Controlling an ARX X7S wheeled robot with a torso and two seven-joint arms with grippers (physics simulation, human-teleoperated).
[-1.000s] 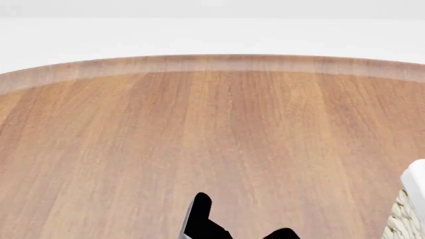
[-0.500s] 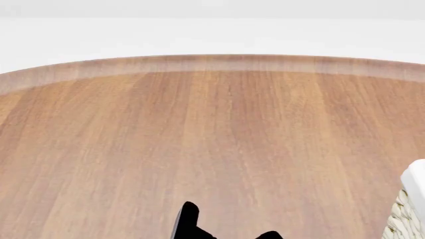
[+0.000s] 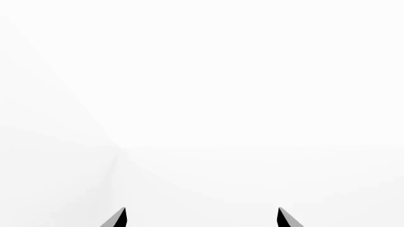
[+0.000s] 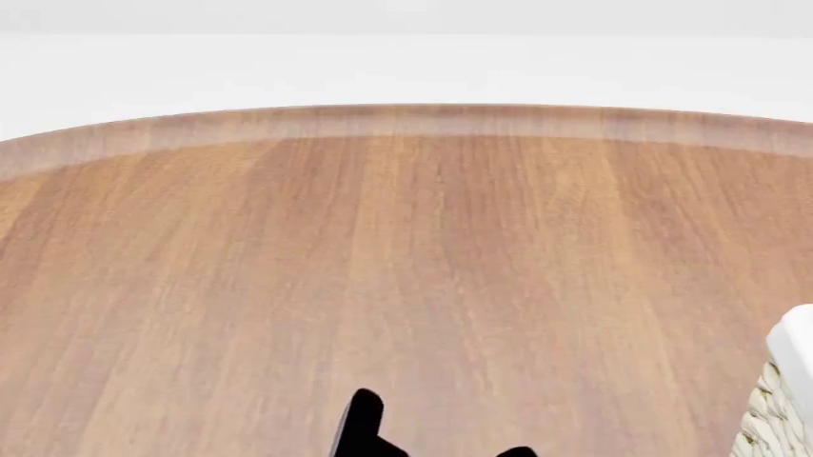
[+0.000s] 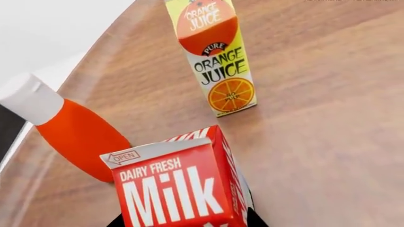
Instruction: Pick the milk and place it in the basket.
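The milk [image 5: 177,189] fills the near part of the right wrist view, its red top reading "Dairy Fresh Milk". My right gripper [image 5: 186,221] is shut on it, one black finger against each side of the carton. Only a corner of the basket [image 4: 785,400], woven with a white cloth rim, shows in the head view at the right edge. The milk is out of view there. My left gripper [image 3: 202,216] is open, its two fingertips wide apart with nothing between them, in front of plain white.
An orange juice carton [image 5: 218,66] stands on the wooden table [image 5: 328,142] beyond the milk. A red bottle with a white cap [image 5: 75,132] stands beside it near the table's rounded edge. Black arm parts [image 4: 362,428] poke up at the head view's bottom edge.
The black arm parts at the bottom of the head view have sunk lower and slightly left, most of that in the first half second. The basket corner has not moved.
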